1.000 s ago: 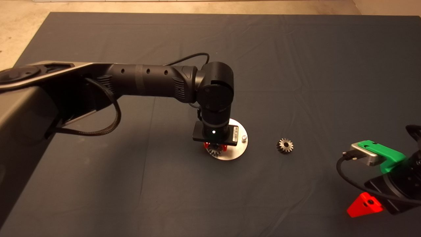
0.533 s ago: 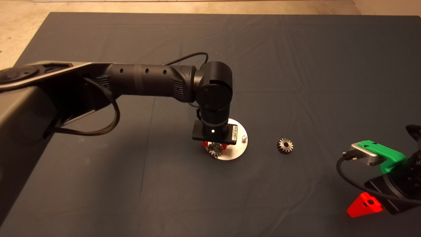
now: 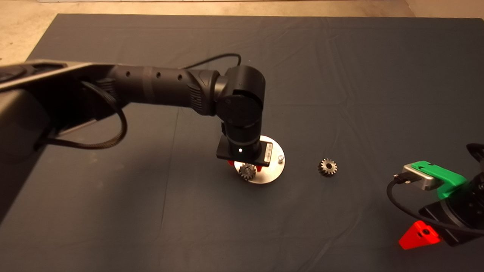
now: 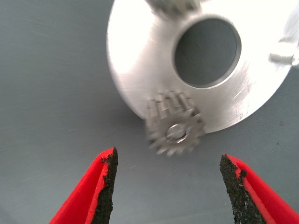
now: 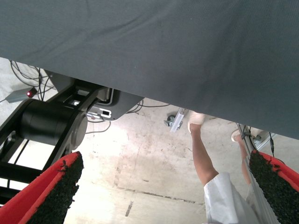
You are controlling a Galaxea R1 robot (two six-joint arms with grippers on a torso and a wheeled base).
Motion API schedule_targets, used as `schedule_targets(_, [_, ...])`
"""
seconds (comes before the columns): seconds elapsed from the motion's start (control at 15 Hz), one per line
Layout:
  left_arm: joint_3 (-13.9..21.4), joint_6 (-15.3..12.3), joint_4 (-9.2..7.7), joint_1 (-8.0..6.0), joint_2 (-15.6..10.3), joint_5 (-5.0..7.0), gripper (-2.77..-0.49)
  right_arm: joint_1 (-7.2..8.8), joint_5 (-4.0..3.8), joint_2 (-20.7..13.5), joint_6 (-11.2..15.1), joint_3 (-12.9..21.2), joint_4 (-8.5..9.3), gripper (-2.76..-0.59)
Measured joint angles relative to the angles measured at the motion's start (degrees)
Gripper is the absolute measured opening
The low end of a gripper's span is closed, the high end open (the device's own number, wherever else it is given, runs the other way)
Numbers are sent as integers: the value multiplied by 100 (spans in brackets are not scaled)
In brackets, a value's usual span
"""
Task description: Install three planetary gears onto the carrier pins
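The shiny silver disc [image 3: 270, 174] with a large central hole [image 4: 207, 51] lies mid-mat. One planetary gear [image 3: 247, 172] [image 4: 174, 130] sits on a carrier pin at the disc's near-left rim. My left gripper [image 4: 168, 186] hovers above it, open, with both fingers [image 4: 106, 184] clear of the teeth. A second gear [image 4: 175, 5] shows partly at the disc's opposite rim, hidden under my wrist in the head view. One bare carrier pin [image 3: 280, 158] [image 4: 284, 57] stands at the right rim. A loose gear [image 3: 327, 166] lies on the mat to the right of the disc.
My right gripper [image 3: 419, 234] [image 5: 163, 196] rests open at the mat's lower right edge. Its wrist view shows the floor beyond the mat [image 5: 187, 46], a person's legs [image 5: 203, 154] and a stand. The left arm [image 3: 159, 88] spans the mat from the left.
My left gripper has lifted up and drawn slightly back-left off the gear, which stays on its pin. The right arm and the loose gear have not moved.
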Motion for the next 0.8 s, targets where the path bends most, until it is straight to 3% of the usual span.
schedule_targets(0.13, [347, -165, 6, -132, -346, -2, -166, -1, 2, 2, 0, 0, 0, -71])
schedule_targets(0.27, [748, -270, 5, -167, -674, 22, -151, 0, 7, 14, 0, 0, 0, -71])
schedule_targets(0.4, [1268, -314, 5, -206, -1105, 15, -150, 0, 5, 55, -22, 0, 0, -71])
schedule_targets(0.47, [1492, -335, -9, -224, -1371, -16, -139, 0, -2, 63, -96, -1, 0, -71])
schedule_targets(0.6, [1883, -380, 6, -228, -2039, 30, -136, -2, 5, 131, -453, -121, 5, -71])
schedule_targets(0.67, [2178, -391, -5, -227, -2297, 93, -135, 0, 5, 146, -753, -305, 5, -71])
schedule_targets(0.8, [2691, -412, -101, -225, -2507, 87, -122, 2, 25, 271, -1467, -819, 4, -71])
